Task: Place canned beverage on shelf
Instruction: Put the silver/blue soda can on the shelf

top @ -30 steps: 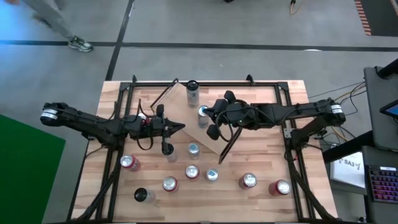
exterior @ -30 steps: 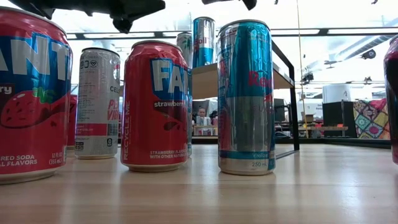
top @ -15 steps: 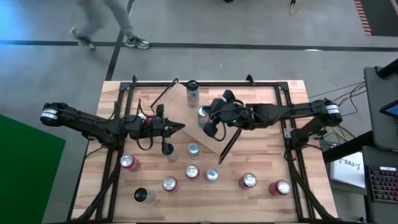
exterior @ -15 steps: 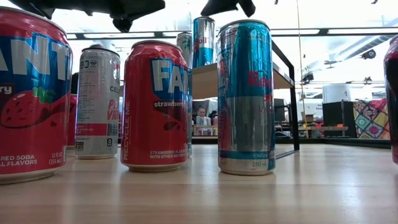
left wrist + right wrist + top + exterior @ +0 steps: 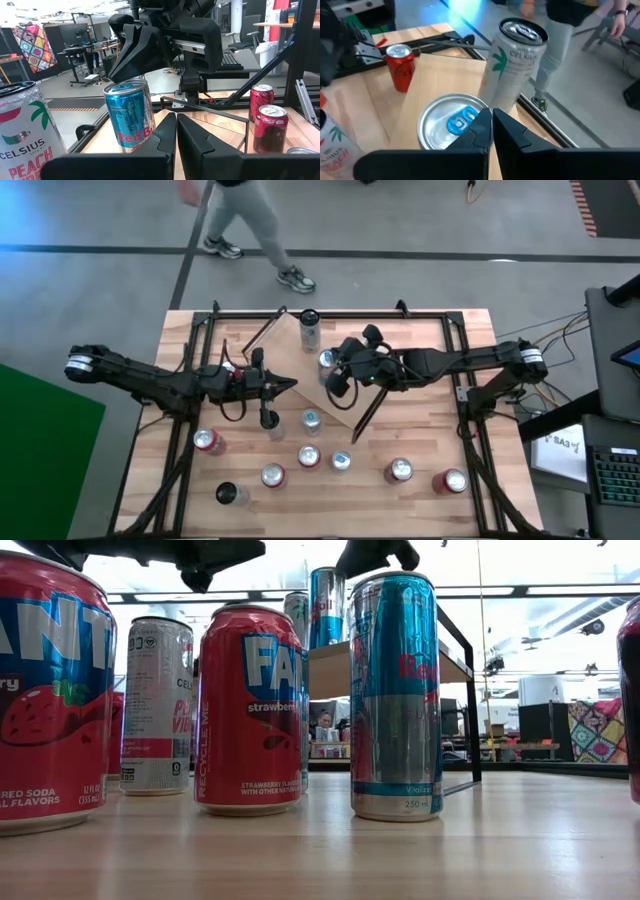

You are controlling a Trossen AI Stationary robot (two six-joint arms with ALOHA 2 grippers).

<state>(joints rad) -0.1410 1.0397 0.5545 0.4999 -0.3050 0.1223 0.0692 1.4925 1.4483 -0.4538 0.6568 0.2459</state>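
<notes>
Lettering: Fanta can (image 5: 250, 710), Celsius can (image 5: 512, 65).

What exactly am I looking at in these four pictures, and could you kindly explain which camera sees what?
This is a two-armed robot at a wooden table. One picture looks straight down from above, one looks level across the tabletop, and the other two come from small cameras on each arm's wrist.

A low wooden shelf stands at an angle on the table with two cans on it: a white can and a blue can. More drink cans stand loose on the table nearer the front, such as a red can.

The right gripper hovers just above the blue can, shut and holding nothing. The left gripper waits beside the shelf, also shut and empty. A person walks past beyond the table.
</notes>
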